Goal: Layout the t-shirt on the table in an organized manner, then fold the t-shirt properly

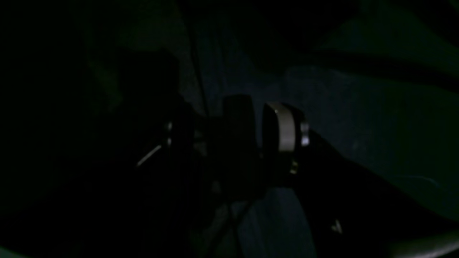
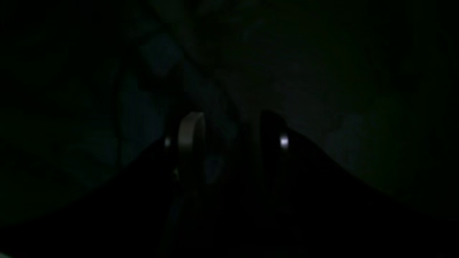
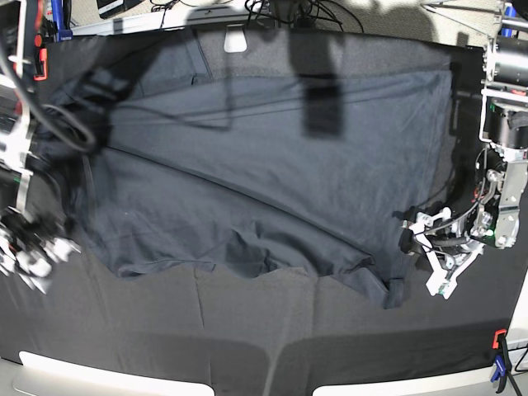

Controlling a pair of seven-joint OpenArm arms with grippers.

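Observation:
The dark grey t-shirt (image 3: pixel 264 165) lies spread wide across the black table (image 3: pixel 247 346), with its near edge wrinkled and a bunched corner at the lower right (image 3: pixel 392 289). My left gripper (image 3: pixel 408 239) is low at the shirt's right edge. In the very dark left wrist view its fingers (image 1: pixel 283 125) stand apart with fabric (image 1: pixel 358 125) below them, so it looks open over the shirt's edge. My right gripper (image 3: pixel 33 260) is blurred at the table's left side, just off the shirt's left end. In the right wrist view its fingers (image 2: pixel 192 136) stand apart over dark cloth.
An orange-and-blue clamp (image 3: pixel 498 355) sits on the front right corner. A white tab (image 3: pixel 236 41) lies at the far edge behind the shirt. Cables and gear (image 3: pixel 289 10) lie beyond the far edge. Bare black cloth runs along the front.

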